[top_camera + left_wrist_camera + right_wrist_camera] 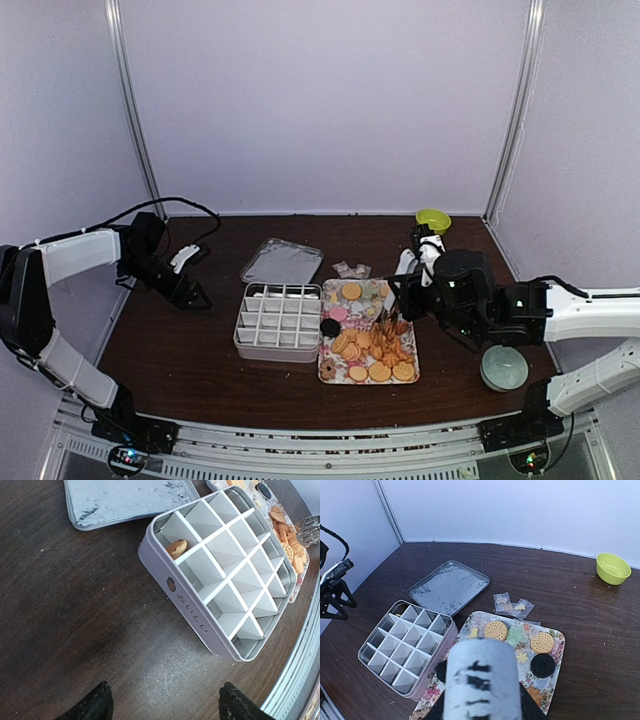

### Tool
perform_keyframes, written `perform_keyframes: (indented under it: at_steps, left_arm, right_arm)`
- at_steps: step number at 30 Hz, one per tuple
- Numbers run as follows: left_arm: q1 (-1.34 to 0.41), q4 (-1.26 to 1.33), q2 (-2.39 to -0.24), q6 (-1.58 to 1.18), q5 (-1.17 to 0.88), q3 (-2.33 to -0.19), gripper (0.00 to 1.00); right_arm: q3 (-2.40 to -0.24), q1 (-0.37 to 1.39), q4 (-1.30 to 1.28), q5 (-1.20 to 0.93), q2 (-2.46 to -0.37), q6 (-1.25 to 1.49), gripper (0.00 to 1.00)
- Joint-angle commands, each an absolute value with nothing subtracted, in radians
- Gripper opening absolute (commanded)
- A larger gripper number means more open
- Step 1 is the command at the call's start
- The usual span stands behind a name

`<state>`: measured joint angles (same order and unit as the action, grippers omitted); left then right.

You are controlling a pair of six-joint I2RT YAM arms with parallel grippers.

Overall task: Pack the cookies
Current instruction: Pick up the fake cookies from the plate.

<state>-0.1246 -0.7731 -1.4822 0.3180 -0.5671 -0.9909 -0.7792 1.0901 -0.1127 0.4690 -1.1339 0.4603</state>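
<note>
Many cookies, golden, pink and dark, lie on a floral tray. Beside it stands a white divided box. In the left wrist view one golden cookie leans in a corner cell of the box. My right gripper hangs over the tray, shut on the white-wrapped handle of metal tongs whose tips reach down among the cookies. That handle hides much of the tray in the right wrist view. My left gripper is open and empty, over bare table left of the box.
The box's metal lid lies behind it. Small clear packets sit behind the tray. A green bowl stands at the back right, and a pale round dish sits right of the tray near my right arm.
</note>
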Motion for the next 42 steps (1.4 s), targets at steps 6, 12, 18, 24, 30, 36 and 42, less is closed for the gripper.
perform_keyframes:
  at_steps: [6, 12, 18, 24, 30, 36, 42]
  left_arm:
    - [-0.132, -0.787, -1.469, 0.314, -0.597, -1.012, 0.75]
    - [-0.132, -0.787, -1.471, 0.313, -0.597, -1.01, 0.74]
    - [-0.133, -0.787, -1.47, 0.311, -0.6, -1.011, 0.74]
    - [-0.135, -0.789, -1.471, 0.308, -0.603, -1.014, 0.73]
    - [-0.135, -0.802, -1.474, 0.311, -0.604, -1.021, 0.73]
    - [-0.135, -0.811, -1.474, 0.314, -0.6, -1.029, 0.72]
    - [-0.136, -0.816, -1.474, 0.319, -0.594, -1.033, 0.72]
  right_arm:
    - [-0.794, 1.068, -0.052, 0.456, -1.152, 0.468, 0.32]
    - [-0.789, 1.056, -0.067, 0.462, -1.149, 0.481, 0.23]
    - [-0.77, 1.054, -0.058, 0.459, -1.125, 0.492, 0.14]
    - [-0.805, 1.053, -0.079, 0.451, -1.123, 0.471, 0.05]
    - [-0.86, 1.053, -0.09, 0.443, -1.103, 0.435, 0.0]
    - [-0.901, 1.054, -0.078, 0.415, -1.115, 0.413, 0.0]
    - [-1.007, 1.053, -0.053, 0.382, -1.181, 0.346, 0.0]
